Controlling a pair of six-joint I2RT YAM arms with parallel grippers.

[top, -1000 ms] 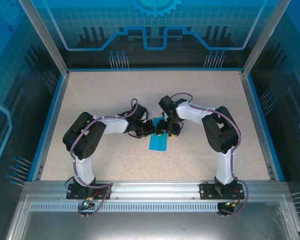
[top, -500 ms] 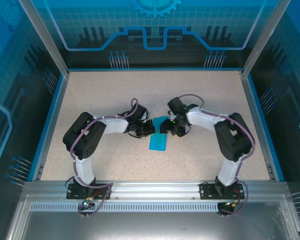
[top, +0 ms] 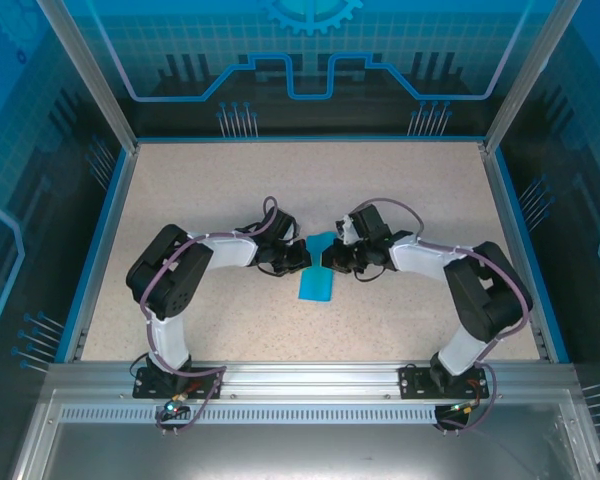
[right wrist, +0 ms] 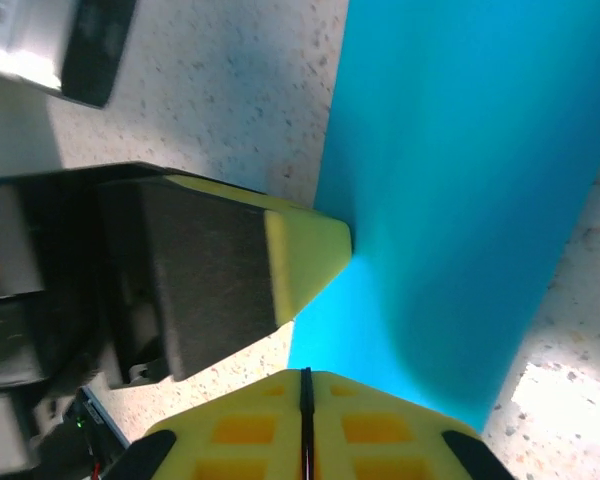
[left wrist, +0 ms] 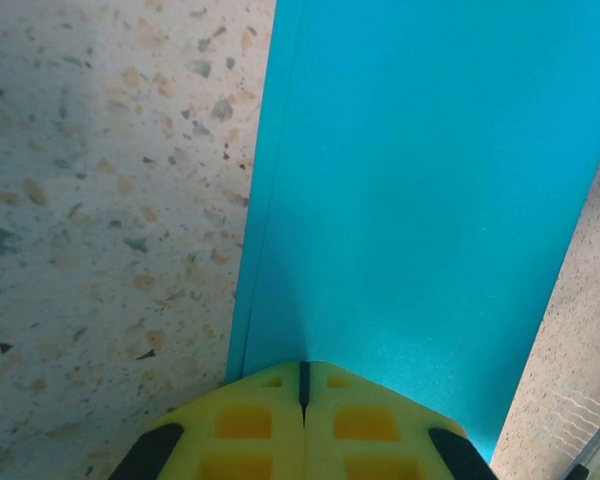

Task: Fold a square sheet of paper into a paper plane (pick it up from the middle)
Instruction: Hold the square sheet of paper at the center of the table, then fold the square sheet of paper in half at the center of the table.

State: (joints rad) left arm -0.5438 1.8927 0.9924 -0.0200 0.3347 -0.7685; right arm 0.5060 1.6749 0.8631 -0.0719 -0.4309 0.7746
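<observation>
The square sheet of paper (top: pixel 316 287) is folded into a narrow cyan-blue strip on the speckled table, its far end lifted between the two grippers. My left gripper (top: pixel 302 262) comes at it from the left. In the left wrist view its yellow fingertips (left wrist: pixel 270 400) are pressed together on the edge of the paper (left wrist: pixel 420 200). My right gripper (top: pixel 330 262) faces it from the right, and its jaws are shut at the middle of the paper (right wrist: pixel 460 200). The left gripper's finger (right wrist: pixel 305 250) touches the same sheet.
The speckled table (top: pixel 200 190) is bounded by a raised blue rim (top: pixel 102 250) on the left, right and far sides. An aluminium rail (top: pixel 300 378) carrying both arm bases runs along the near edge. Open table lies behind and on both sides of the arms.
The right arm has swung out to the right and risen. Its gripper, open before, has shut. The left gripper has stayed in place, shut.
</observation>
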